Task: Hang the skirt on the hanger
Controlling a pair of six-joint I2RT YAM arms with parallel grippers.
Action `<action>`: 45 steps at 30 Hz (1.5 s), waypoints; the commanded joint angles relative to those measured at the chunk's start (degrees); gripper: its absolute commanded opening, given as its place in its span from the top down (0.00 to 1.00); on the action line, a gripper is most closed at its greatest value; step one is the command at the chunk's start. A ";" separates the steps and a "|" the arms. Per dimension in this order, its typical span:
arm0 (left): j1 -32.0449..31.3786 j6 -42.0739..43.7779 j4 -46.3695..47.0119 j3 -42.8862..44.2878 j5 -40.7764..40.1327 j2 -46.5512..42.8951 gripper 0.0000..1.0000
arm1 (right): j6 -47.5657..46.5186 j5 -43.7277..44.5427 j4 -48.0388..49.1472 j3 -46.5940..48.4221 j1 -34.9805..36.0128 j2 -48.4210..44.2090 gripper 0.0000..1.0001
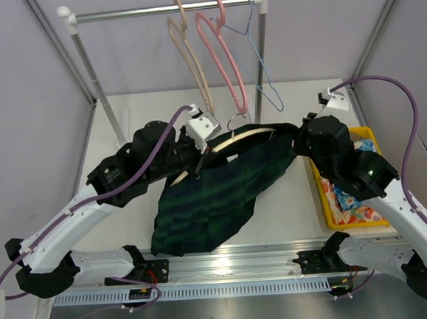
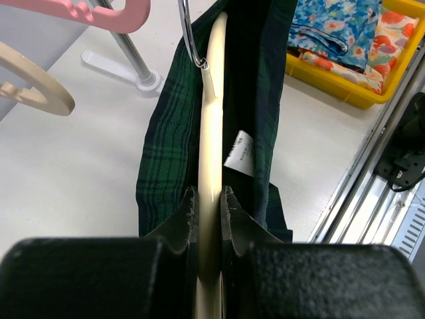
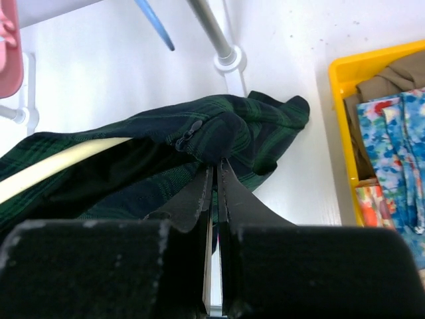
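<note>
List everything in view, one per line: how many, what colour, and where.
table: one, white, under everything
rack: one, metal with white ends, far side of table
pink hanger: one, pink, on the rack
tan hanger: one, tan, on the rack
wire hanger: one, blue, on the rack
bin: one, yellow, table's right edge
floral cloths: two, one blue and one orange, in the bin
cream hanger: one, pale cream, held above the table
skirt: one, green-navy plaid, draped around the cream hanger
left pincer: one, black, shut on the cream hanger
right pincer: one, black, shut on the skirt

Bright even overhead light, soft shadows, wrist views blurred at near edge
</note>
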 commanded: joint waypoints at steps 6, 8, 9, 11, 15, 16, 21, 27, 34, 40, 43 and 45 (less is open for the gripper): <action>0.73 1.02 2.01 2.24 3.69 -1.99 1.00 | -1.82 -4.41 3.90 2.61 -0.50 2.32 1.00; 0.73 0.85 2.36 2.16 4.40 -1.73 1.00 | -1.74 -5.12 4.25 3.04 -0.50 2.67 1.00; 0.73 0.76 2.63 1.89 4.66 -1.73 1.00 | -1.74 -5.38 4.25 3.31 -0.50 2.94 1.00; 0.73 0.76 2.98 1.89 5.45 -1.55 1.00 | -1.91 -6.00 4.34 3.92 -0.50 3.55 1.00; 0.73 0.76 3.24 1.72 5.81 -1.55 1.00 | -1.74 -7.49 5.31 4.01 -0.50 3.56 1.00; 0.73 0.76 3.77 1.45 5.81 -1.81 1.00 | -1.56 -8.10 5.74 3.93 -0.50 3.47 1.00; 1.34 -0.29 4.65 1.01 4.14 -2.87 1.00 | -1.65 -11.52 7.77 2.26 -0.50 3.47 0.96; 3.01 -1.79 5.97 -2.06 4.57 -4.80 1.00 | -0.86 -14.61 10.67 -0.64 -0.41 2.94 0.79; 5.21 -3.37 6.06 -5.14 4.23 -6.65 1.00 | -0.95 -14.52 11.46 -1.09 -0.41 2.77 0.54; 10.65 -7.50 5.27 -9.08 2.99 -8.23 1.00 | -1.56 -13.03 11.46 -0.73 -0.41 2.42 0.43; 14.95 -9.17 4.83 -10.32 2.82 -9.02 1.00 | -1.74 -12.42 11.55 -0.64 -0.41 1.98 0.43; 16.45 -10.22 4.48 -10.41 2.12 -9.37 1.00 | -1.74 -11.45 11.46 -0.56 -0.41 1.71 0.42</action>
